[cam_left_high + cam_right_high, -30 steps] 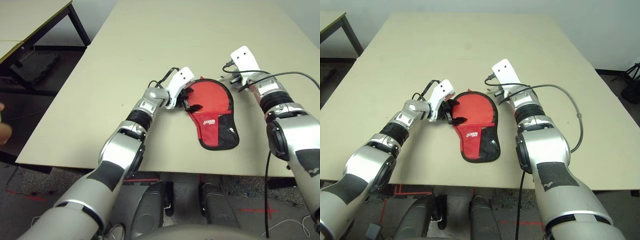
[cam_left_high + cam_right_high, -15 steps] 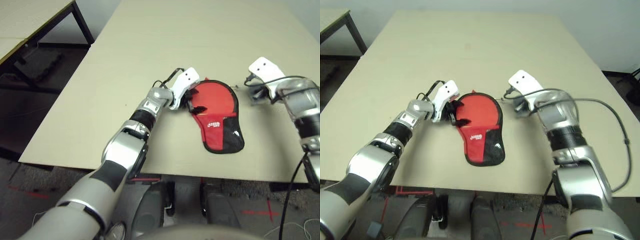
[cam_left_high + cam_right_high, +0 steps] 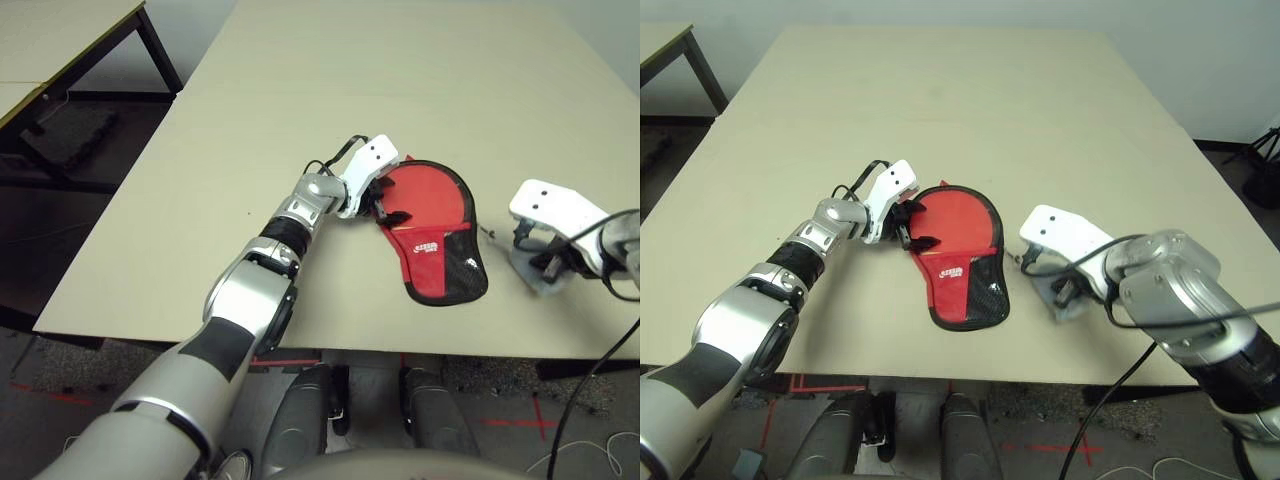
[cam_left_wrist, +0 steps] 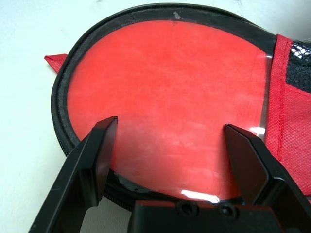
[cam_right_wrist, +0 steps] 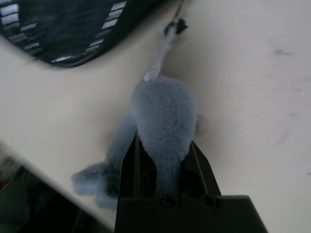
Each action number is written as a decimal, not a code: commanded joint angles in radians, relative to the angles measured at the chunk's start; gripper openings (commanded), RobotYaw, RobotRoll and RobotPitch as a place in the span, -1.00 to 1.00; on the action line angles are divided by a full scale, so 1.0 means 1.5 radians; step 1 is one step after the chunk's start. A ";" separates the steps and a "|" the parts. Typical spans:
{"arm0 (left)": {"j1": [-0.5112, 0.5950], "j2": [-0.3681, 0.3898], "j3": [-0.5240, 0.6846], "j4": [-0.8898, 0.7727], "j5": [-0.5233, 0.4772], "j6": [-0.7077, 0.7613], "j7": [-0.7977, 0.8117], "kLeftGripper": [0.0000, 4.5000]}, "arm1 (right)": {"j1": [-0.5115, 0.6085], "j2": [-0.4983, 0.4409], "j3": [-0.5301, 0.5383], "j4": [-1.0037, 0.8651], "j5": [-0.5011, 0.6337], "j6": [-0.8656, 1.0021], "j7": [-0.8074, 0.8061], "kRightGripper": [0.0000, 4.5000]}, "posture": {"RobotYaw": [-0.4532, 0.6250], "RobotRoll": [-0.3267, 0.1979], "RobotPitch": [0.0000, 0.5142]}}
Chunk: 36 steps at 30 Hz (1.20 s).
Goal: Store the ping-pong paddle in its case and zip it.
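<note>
my left gripper (image 4: pixel 171 125) stands wide open over the red round end of the paddle case (image 4: pixel 170 92), which lies flat on the table (image 3: pixel 250 110); i read the red under its clear panel as the paddle. my right gripper (image 5: pixel 164 160) is nearly closed on a grey-blue plush charm (image 5: pixel 167 111) with a cord (image 5: pixel 158 60), beside the case's mesh end. if the charm is tied to the zipper pull, tugging off-line could drag the unclamped case round, jam the zip, or slip plush from my grip.
</note>
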 commanded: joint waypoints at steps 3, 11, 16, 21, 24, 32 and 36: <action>0.014 -0.007 -0.023 0.035 0.031 0.010 0.008 1.00 | 0.005 -0.025 0.002 -0.029 0.060 0.022 -0.008 -0.86 | -0.59 0.25 -0.40; 0.013 -0.006 -0.022 0.036 0.033 0.008 0.009 1.00 | 0.013 -0.091 -0.005 -0.050 0.118 0.022 -0.004 -0.86 | -0.59 0.25 -0.41; 0.014 -0.007 -0.020 0.037 0.036 0.008 0.009 1.00 | 0.028 -0.115 -0.011 -0.061 0.151 0.020 -0.010 -0.86 | -0.60 0.25 -0.42; 0.014 -0.007 -0.019 0.038 0.037 0.007 0.009 1.00 | 0.030 -0.138 -0.014 -0.067 0.173 0.015 -0.011 -0.86 | -0.61 0.25 -0.41; 0.012 -0.008 -0.018 0.040 0.037 0.008 0.010 1.00 | 0.025 -0.124 -0.031 -0.060 0.193 0.027 -0.019 -0.86 | -0.61 0.25 -0.40; 0.009 -0.005 -0.016 0.040 0.036 0.007 0.011 1.00 | -0.022 -0.114 -0.041 -0.013 0.233 0.034 -0.009 -0.71 | -0.60 0.25 -0.41; 0.004 -0.003 -0.010 0.035 0.031 0.009 0.010 1.00 | -0.064 -0.138 -0.071 0.030 0.294 0.035 0.055 -0.10 | -0.57 0.25 -0.43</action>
